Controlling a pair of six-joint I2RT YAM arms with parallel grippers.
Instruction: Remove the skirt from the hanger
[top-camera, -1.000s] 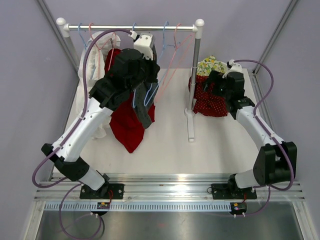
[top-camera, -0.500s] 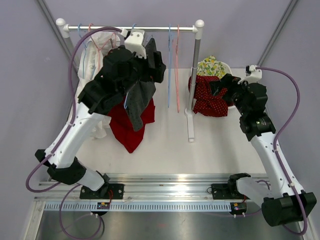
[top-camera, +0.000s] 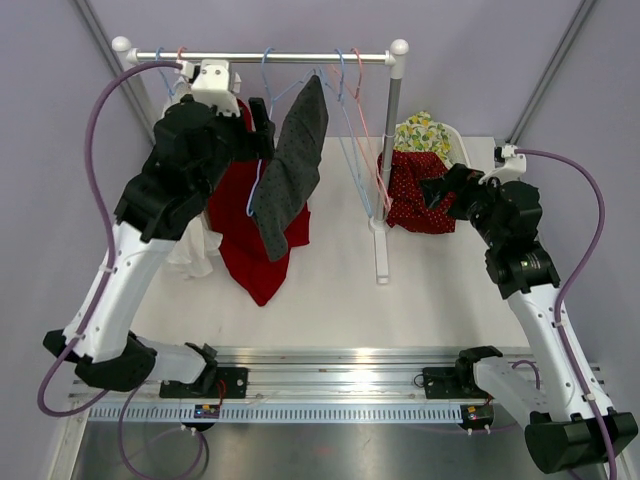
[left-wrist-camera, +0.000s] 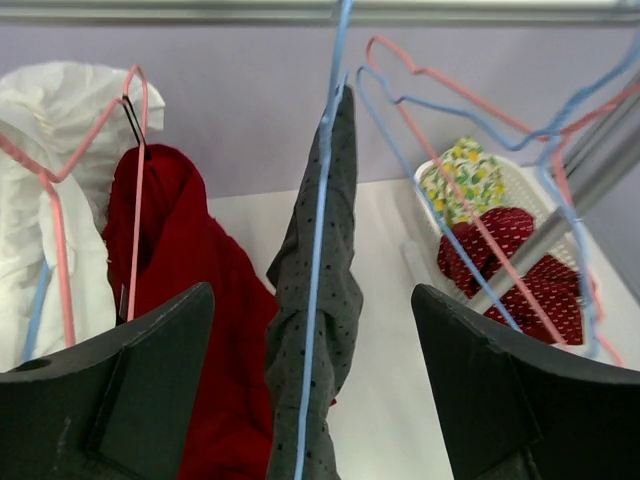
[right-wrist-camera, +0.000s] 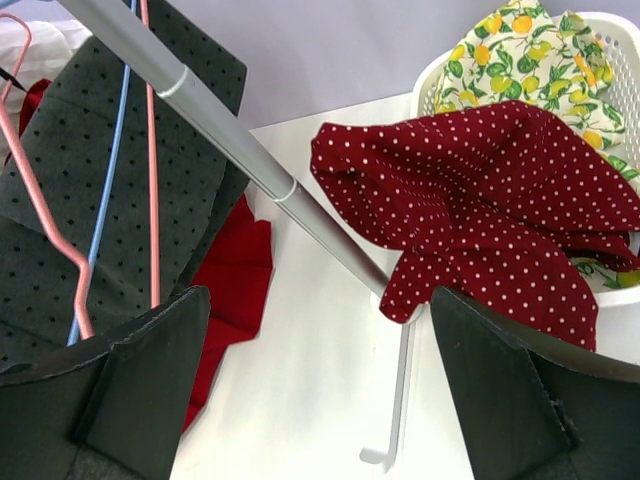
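Left wrist view: the left fingers (left-wrist-camera: 150, 370) are spread wide, one at each lower corner, and nothing is gripped between them; the dark grey dotted skirt (left-wrist-camera: 340, 300) is seen in the gap between them, draped over a blue wire hanger (left-wrist-camera: 327, 180); no contact between the skirt and either finger can be made out. To the left of the skirt a red garment (left-wrist-camera: 190, 300) is hung on a pink wire hanger (left-wrist-camera: 135, 200), and a white garment (left-wrist-camera: 40, 200) is hung beyond that.

In the top external view the skirt is hung aslant from the silver clothes rail (top-camera: 300, 57), between the red garment and a cluster of bare pink and blue hangers (top-camera: 355, 130); the left fingers are held just beside it, on its left side.

In the right wrist view the right fingers (right-wrist-camera: 130, 390) are likewise opened wide and nothing is held or touched; the grey upright pole (right-wrist-camera: 250, 160) of the rack and the white desk (right-wrist-camera: 300, 400) are seen between them. A white plastic basket (right-wrist-camera: 615, 60) is set on the desk beside the pole; a dark red white-dotted cloth (right-wrist-camera: 500, 200) is draped over its rim, and a lemon-print cloth (right-wrist-camera: 520, 50) is lying inside it.
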